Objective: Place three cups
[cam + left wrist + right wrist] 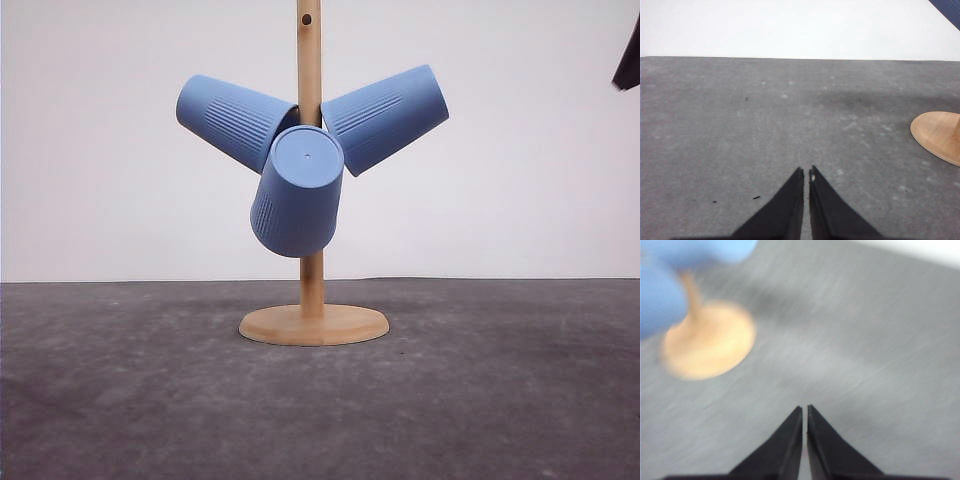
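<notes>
Three light-blue ribbed cups hang upside down on a wooden stand (pixel 311 300) in the front view: one (pixel 234 120) slanting up to the left, one (pixel 388 115) slanting up to the right, one (pixel 298 192) pointing toward me. My left gripper (pixel 806 173) is shut and empty, low over the grey table, with the stand's round base (pixel 939 135) off to one side. My right gripper (pixel 804 410) is shut and empty above the table; its blurred view shows the base (pixel 707 346) and blue cups (pixel 660 295) beyond it.
A dark grey mat (pixel 500 400) covers the table, with a white wall behind. A dark piece of arm (pixel 629 55) shows at the front view's upper right edge. A blue corner (pixel 949 9) sits at the left wrist view's top right.
</notes>
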Controlling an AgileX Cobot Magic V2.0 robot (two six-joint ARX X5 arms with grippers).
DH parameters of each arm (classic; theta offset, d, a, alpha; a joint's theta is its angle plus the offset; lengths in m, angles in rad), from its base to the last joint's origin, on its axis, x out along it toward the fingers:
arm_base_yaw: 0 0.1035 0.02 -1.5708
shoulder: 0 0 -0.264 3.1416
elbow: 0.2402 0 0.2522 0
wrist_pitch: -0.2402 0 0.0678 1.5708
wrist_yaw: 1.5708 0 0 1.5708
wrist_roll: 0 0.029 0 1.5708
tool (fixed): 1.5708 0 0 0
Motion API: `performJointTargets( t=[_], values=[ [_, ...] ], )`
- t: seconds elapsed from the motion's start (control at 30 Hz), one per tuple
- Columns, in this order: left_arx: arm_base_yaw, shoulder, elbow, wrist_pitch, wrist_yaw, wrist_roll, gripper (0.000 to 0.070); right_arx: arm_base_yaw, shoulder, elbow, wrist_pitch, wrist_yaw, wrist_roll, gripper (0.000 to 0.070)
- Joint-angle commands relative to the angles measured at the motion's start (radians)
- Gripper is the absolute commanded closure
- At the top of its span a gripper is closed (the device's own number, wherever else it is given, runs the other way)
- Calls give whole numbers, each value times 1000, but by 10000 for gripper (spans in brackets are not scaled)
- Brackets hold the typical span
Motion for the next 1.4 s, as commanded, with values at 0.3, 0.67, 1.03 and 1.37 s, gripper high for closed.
performJointTargets(
  t=[0.3, 0.67, 1.03, 1.37],
  values=[
    [0, 0, -13, 11, -2, -3, 700, -39, -525, -584, 335, 331, 102, 689],
    [0, 0, -13, 10, -2, -3, 700, -95, -835, -774, 324, 347, 149, 689],
    [0, -1, -13, 11, -2, -3, 700, -95, -834, -774, 326, 279, 153, 689],
    [0, -1, -13, 11, -2, -3, 700, -95, -834, -774, 329, 279, 153, 689]
  ],
)
